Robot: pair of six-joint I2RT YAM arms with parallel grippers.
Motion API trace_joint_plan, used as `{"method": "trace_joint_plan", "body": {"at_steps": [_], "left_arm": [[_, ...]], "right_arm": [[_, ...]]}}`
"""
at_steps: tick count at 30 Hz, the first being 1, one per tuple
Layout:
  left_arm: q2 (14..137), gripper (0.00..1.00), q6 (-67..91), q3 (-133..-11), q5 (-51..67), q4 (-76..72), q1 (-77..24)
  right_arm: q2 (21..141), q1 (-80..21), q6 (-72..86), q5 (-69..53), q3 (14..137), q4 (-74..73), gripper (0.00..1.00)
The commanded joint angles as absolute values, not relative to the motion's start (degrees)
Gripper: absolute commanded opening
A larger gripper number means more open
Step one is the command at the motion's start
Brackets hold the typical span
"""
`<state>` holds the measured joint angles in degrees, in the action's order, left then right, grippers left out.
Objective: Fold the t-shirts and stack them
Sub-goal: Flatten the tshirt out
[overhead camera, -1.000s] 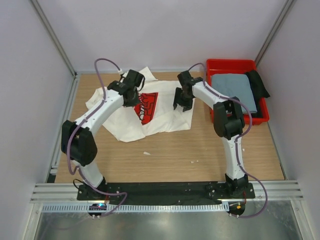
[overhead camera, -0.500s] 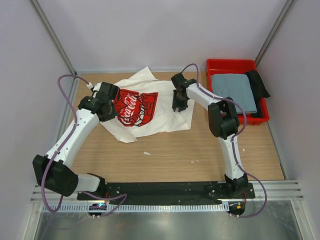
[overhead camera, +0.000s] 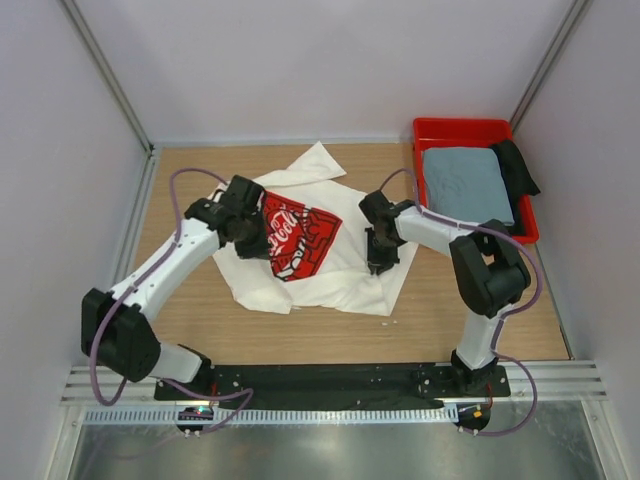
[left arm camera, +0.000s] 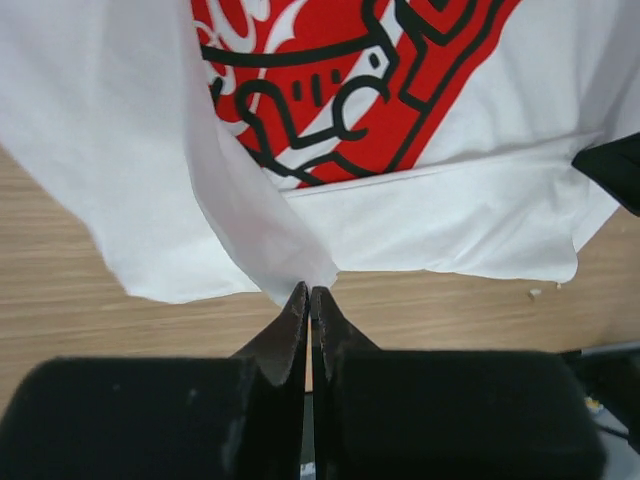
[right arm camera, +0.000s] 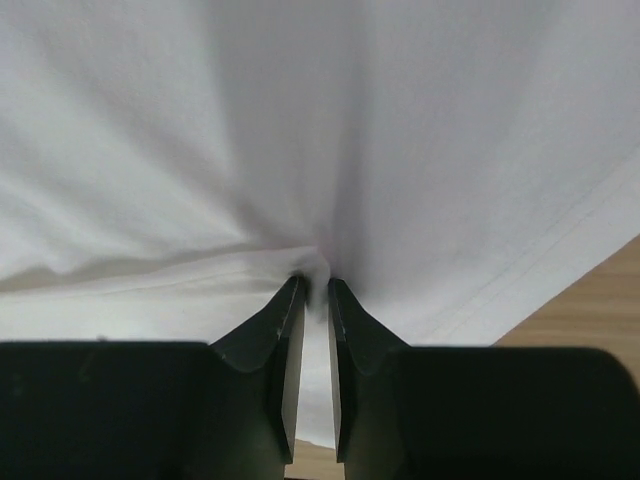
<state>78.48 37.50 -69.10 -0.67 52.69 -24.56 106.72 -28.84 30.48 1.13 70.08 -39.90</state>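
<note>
Print of the white t-shirt [overhead camera: 350,280] partly covered by the left hand [left arm camera: 308,290], pinched shut on a fold, right hand [right arm camera: 312,283] pinching the shirt's right part, both arms bent low.

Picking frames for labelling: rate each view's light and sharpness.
Top view: even soft light, sharp, only faint shadows on the white shirt. Left wrist: print crisp, left fingers dark and soft. Right wrist: cloth fills the frame, low contrast, right fingers slightly blurred.

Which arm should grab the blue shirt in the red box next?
Right, probably: the right arm is beside the red bin holding the grey-blue shirt; the left arm is across the white shirt, farther off.
</note>
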Motion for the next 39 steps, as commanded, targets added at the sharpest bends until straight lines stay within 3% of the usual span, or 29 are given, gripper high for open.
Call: {"method": "trace_joint_plan", "body": {"at_steps": [1, 2, 3, 6, 10, 13, 19, 26, 33, 36, 39], "left_arm": [[85.85, 0.00, 37.79, -71.97, 8.43, 46.50, -27.77], [88.04, 0.03, 37.62, -73.46, 8.87, 46.67, -27.86], [89.81, 0.22, 35.79, -75.74, 7.31, 46.84, -27.86], [95.87, 0.53, 33.23, -82.86, 1.33, 47.02, -25.59], [108.41, 0.55, 32.44, -92.43, 0.35, 45.62, -17.08], [114.77, 0.43, 32.43, -96.23, 0.61, 45.27, -14.25], [124.01, 0.42, 34.97, -95.90, 1.31, 45.09, -8.88], [114.54, 0.45, 45.34, -77.81, -1.16, 45.35, -8.35], [89.50, 0.46, 56.60, -52.05, 2.80, 44.91, -8.44], [79.91, 0.45, 52.66, -50.01, 2.55, 47.97, -8.96], [76.12, 0.52, 44.67, -53.69, 3.42, 46.77, -9.58]], "right_arm": [[100.66, -28.56, 29.80, 3.86, 66.10, -43.41, 0.22], [99.68, -28.56, 29.27, 4.13, 64.96, -43.68, 0.22], [99.06, -28.56, 28.75, 4.13, 64.69, -43.51, 0.22], [99.57, -28.30, 26.11, 4.39, 67.31, -43.85, 0.25], [103.00, -27.77, 24.61, 4.31, 76.70, -46.23, 0.31], [105.28, -27.60, 24.26, 4.92, 81.72, -46.93, 0.42], [115.13, -26.11, 23.73, 5.27, 93.42, -47.90, 0.46], [121.72, -25.31, 23.03, 5.18, 100.28, -47.81, 0.49], [121.91, -25.40, 22.33, 3.87, 100.02, -47.90, 0.49], [120.06, -25.23, 22.32, 1.76, 97.04, -47.55, 0.49], [118.13, -24.53, 22.85, 0.70, 93.79, -46.76, 0.51]]}}
